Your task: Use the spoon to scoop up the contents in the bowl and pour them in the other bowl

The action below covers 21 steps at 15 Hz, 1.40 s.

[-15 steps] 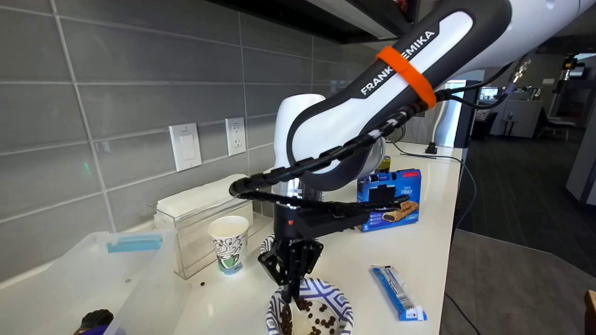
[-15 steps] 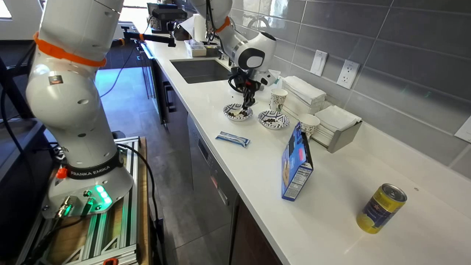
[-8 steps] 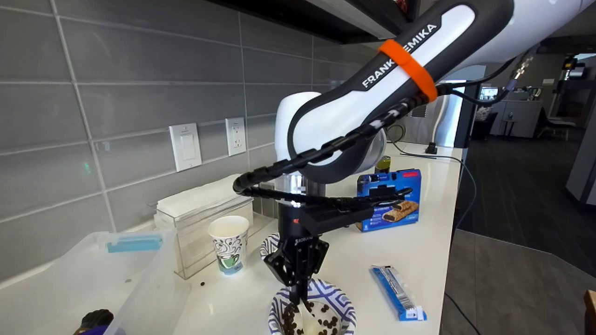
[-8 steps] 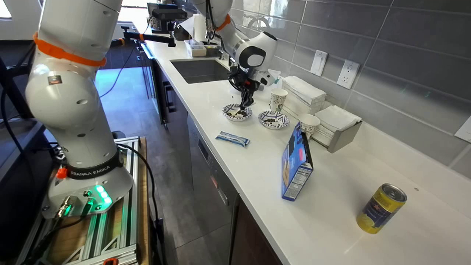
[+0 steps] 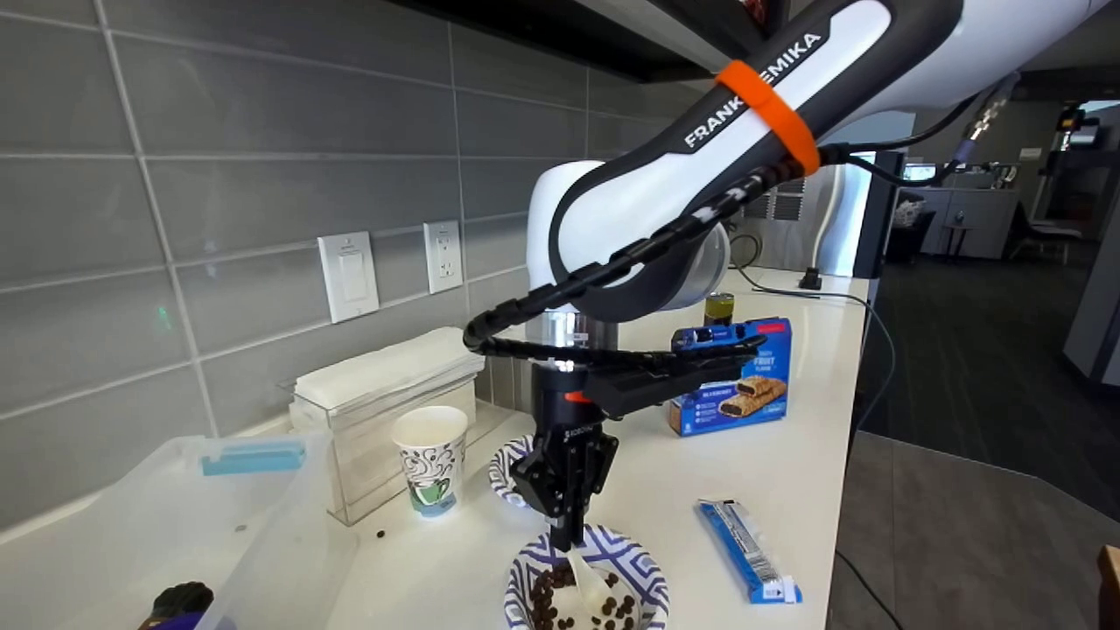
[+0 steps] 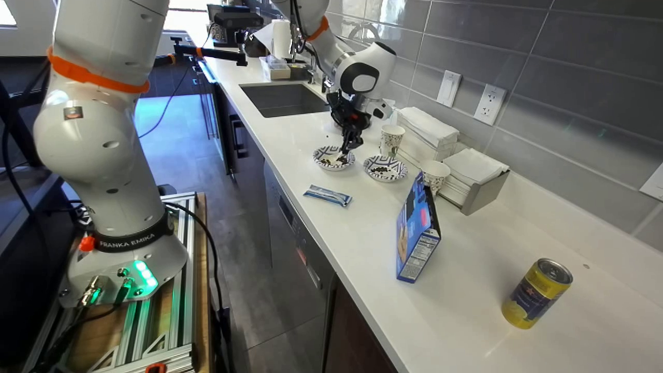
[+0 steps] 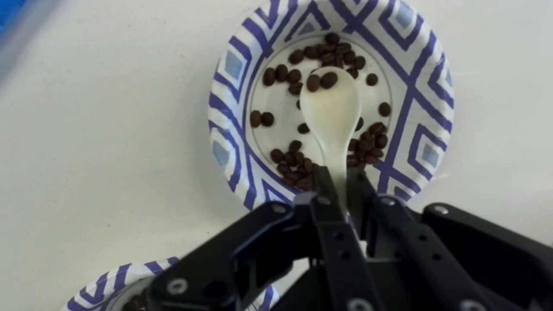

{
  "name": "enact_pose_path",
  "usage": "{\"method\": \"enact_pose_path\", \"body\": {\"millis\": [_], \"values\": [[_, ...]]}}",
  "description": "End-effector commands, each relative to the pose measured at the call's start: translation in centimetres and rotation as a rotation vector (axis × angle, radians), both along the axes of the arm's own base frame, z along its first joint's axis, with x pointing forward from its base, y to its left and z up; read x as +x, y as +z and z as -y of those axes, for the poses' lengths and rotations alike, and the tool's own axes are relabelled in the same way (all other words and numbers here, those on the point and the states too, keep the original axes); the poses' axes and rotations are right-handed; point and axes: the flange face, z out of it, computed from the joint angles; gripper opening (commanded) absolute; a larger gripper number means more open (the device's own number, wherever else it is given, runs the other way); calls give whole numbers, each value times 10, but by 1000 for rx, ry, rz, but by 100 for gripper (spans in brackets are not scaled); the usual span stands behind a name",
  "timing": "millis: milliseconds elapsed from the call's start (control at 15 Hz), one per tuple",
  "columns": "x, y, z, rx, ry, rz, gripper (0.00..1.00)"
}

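While two coffee beans (image 7: 328,80) perch at its tip, the spoon (image 7: 332,121) could lose its load

Because both beans sit against the lip rather than deep in the hollow, a forward dip or jolt would probably roll them off. The gripper (image 7: 338,177) has its fingers clamped on the slim handle, the spoon poised over the paper bowl (image 7: 414,77) nearer the aisle edge of the countertop (image 6: 362,243); whether it touches that bowl I cannot tell. Should it snag the rim, the handle might pivot or the light bowl slide. If the second paper bowl (image 6: 399,170), nearer the wall edge, is the target, beans could drop between the two.

Cream and smooth, probably plastic, the spoon has an egg-shaped hollow; the beans are oval, the shallow bowls crimped and purple-lined.
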Motion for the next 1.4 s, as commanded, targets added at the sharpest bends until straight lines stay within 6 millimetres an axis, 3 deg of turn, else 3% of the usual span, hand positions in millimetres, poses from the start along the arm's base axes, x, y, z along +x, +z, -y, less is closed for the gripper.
{"method": "enact_pose_path", "body": {"millis": [0,533,1333], "values": [[-1,-3,4,7,32,18,3],[3,-5,-5,43,16,108,3],[-12,-16,-3,28,-2,32,3]]}}
